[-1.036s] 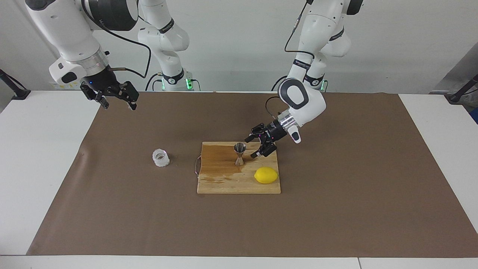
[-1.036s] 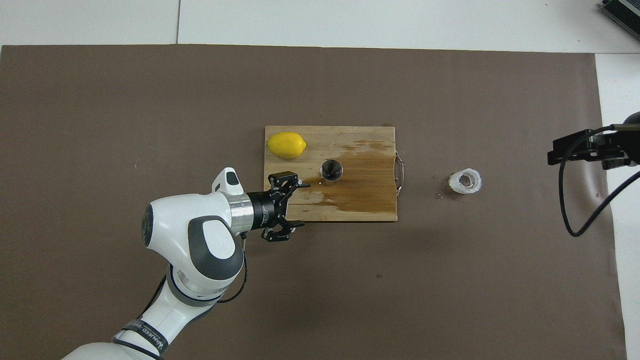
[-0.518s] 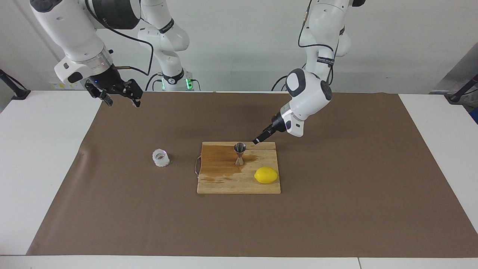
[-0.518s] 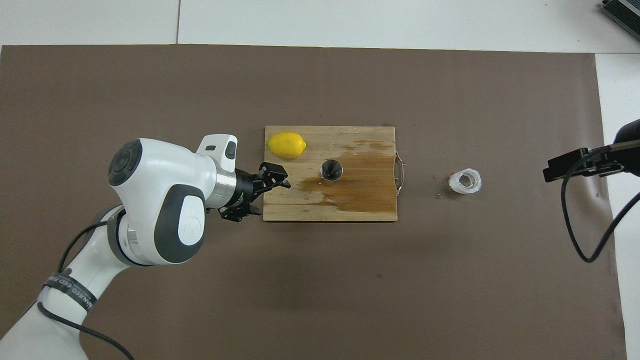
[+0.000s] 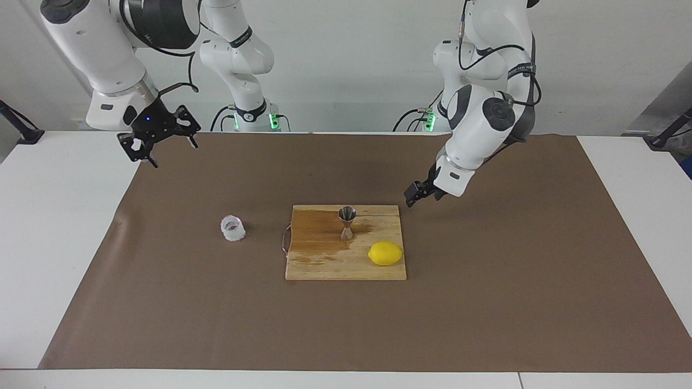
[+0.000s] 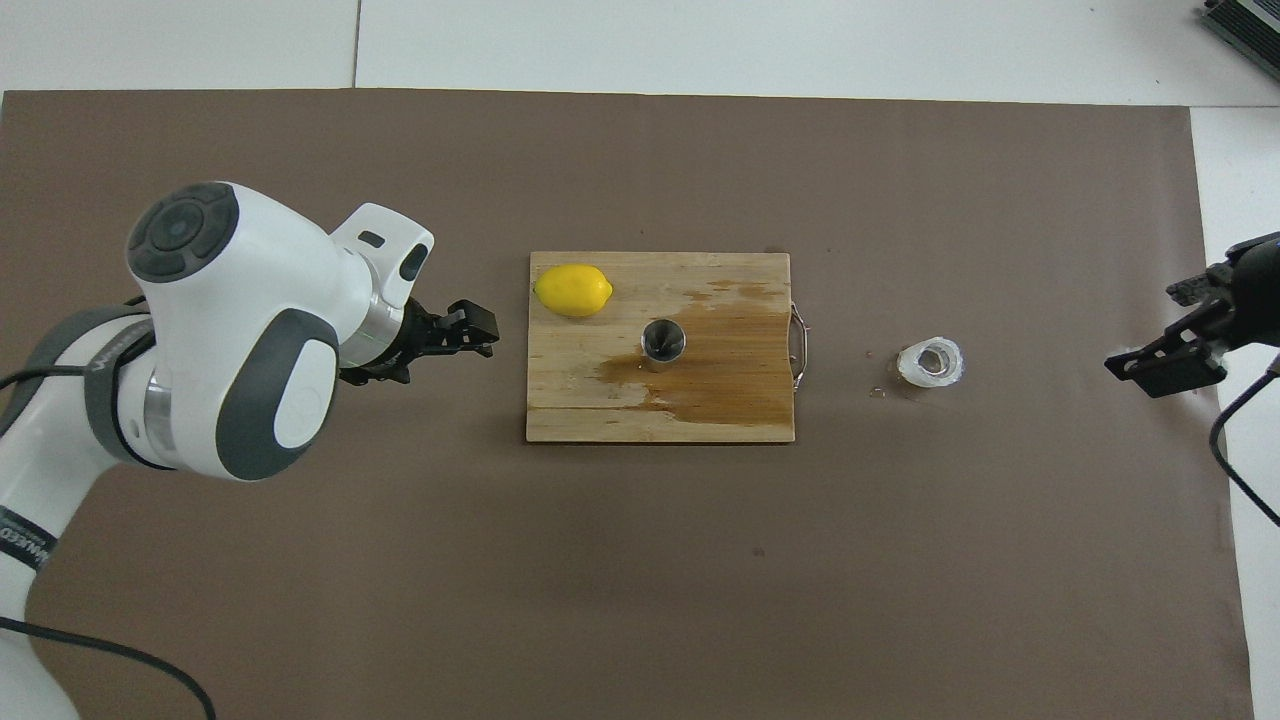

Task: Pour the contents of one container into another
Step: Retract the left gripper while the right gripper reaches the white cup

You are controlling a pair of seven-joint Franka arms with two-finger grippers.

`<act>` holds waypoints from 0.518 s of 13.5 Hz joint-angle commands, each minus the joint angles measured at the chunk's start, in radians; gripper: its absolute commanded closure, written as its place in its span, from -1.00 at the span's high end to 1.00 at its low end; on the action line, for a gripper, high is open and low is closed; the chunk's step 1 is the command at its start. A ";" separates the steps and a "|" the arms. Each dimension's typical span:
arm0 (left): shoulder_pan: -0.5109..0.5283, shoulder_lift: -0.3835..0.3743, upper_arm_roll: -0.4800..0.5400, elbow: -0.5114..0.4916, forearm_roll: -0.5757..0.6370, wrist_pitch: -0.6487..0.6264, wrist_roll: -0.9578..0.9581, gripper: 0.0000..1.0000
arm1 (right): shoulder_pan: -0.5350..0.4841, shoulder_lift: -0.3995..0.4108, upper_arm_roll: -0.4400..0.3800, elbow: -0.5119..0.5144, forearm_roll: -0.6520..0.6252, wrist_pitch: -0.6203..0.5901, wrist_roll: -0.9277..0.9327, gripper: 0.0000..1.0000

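Cup (image 5: 233, 228) sits upright on the table toward the right arm's end, beside the board (image 5: 324, 259) w/ the jigger (image 5: 346, 222). Right end effector (image 5: 160, 141) is nearer, up over that table edge, open & empty. Left end effector (image 5: 420, 192) also open, empty, off the board's corner.

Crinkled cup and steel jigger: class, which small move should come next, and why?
Probably the right end effector should descend toward the cup. It hangs open and empty at the paper's edge, while the cup stands untouched on the paper, apart from the jigger on the board.
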 commanded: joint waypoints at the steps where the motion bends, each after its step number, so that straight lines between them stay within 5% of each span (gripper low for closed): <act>1: 0.093 0.000 -0.005 0.084 0.082 -0.130 0.191 1.00 | -0.076 -0.006 0.006 -0.120 0.120 0.108 -0.306 1.00; 7: 0.292 -0.095 0.001 0.114 0.150 -0.181 0.503 1.00 | -0.159 0.180 0.006 -0.223 0.532 0.240 -0.929 1.00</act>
